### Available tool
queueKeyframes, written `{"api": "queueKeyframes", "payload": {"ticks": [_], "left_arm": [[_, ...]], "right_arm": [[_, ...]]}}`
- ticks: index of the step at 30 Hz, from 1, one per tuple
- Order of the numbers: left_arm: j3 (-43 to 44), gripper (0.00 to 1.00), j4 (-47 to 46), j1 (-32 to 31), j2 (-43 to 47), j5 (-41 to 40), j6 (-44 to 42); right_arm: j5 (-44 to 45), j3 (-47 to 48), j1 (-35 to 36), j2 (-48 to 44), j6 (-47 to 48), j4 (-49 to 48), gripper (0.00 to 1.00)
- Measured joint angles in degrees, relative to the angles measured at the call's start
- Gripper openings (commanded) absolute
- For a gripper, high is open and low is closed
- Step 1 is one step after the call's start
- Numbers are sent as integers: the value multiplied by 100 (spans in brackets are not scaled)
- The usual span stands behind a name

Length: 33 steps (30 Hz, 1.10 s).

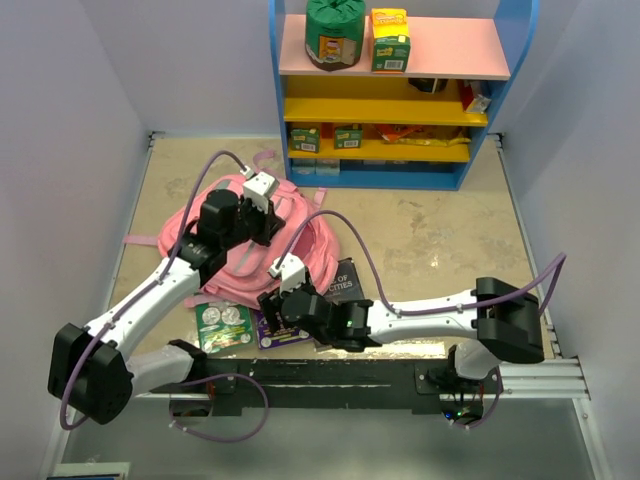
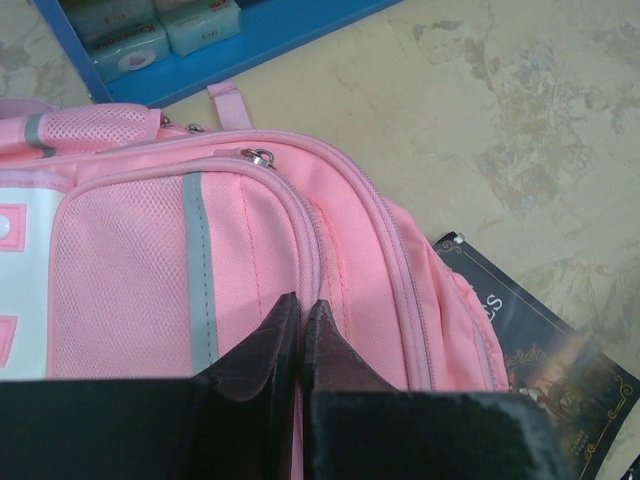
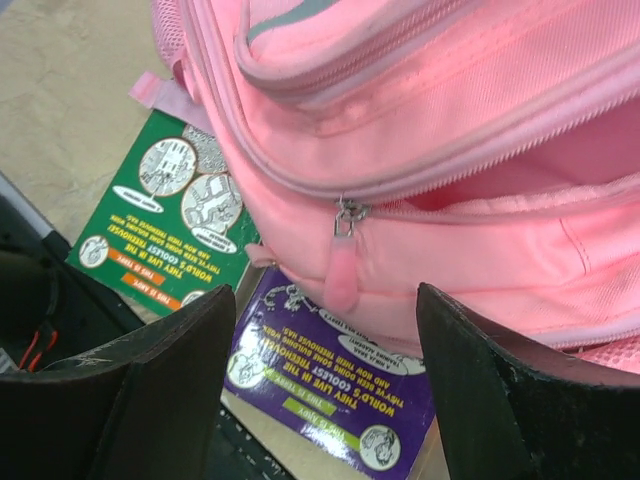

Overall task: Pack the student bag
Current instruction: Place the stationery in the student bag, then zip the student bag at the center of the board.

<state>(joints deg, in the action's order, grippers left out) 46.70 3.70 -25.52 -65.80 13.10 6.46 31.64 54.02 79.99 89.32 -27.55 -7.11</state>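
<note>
The student bag is a pink backpack lying flat at the middle left of the table. My left gripper rests on its top. In the left wrist view that gripper is shut, tips against the bag's front pocket beside the grey stripe; pinched fabric cannot be made out. My right gripper is at the bag's near edge. It stands open, a finger on either side of the pink zipper pull without touching it. To the right of the pull the zip gapes partly open.
A green book and a purple book lie partly under the bag's near edge; a dark book lies at its right. A blue shelf unit with packets stands at the back. Walls close in left and right.
</note>
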Motion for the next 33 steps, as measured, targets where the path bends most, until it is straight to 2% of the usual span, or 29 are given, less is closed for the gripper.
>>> {"api": "queueKeyframes", "payload": {"ticks": [4, 5, 7, 8, 9, 12, 13, 14, 18, 20, 21, 25, 33], "left_arm": [[-221, 0, -157, -2, 114, 66, 2], [-273, 3, -210, -7, 149, 76, 2], [-361, 7, -284, -15, 219, 98, 2], [-400, 13, -310, -24, 256, 107, 2], [-433, 14, -330, -28, 295, 107, 2], [-450, 19, -323, -37, 387, 101, -13], [-450, 22, -315, -37, 417, 101, -24], [-450, 31, -304, -37, 446, 103, -35], [-450, 51, -289, -50, 658, 225, -164], [-450, 62, -245, -50, 782, 302, -214], [-450, 64, -192, -50, 837, 348, -267], [-446, 62, 232, -50, 1064, 627, -560], [-608, 43, 1338, -26, 1993, 1325, -1609]], "right_arm": [[160, 197, 0, 247, 225, 11, 69], [195, 238, 0, 302, 275, 11, 68], [219, 306, 0, 387, 356, 9, 60], [212, 343, 0, 437, 398, 20, 56], [210, 374, 0, 490, 426, 22, 48], [184, 417, 0, 599, 459, 31, 37], [184, 420, 0, 623, 457, 37, 35], [181, 420, -2, 636, 455, 44, 32], [168, 420, -2, 643, 444, 37, 9], [177, 420, -2, 643, 450, 48, 3], [181, 420, -9, 643, 457, 48, 0], [142, 413, -68, 640, 457, 46, 0], [-363, 79, -402, 396, 400, -46, 0]]}}
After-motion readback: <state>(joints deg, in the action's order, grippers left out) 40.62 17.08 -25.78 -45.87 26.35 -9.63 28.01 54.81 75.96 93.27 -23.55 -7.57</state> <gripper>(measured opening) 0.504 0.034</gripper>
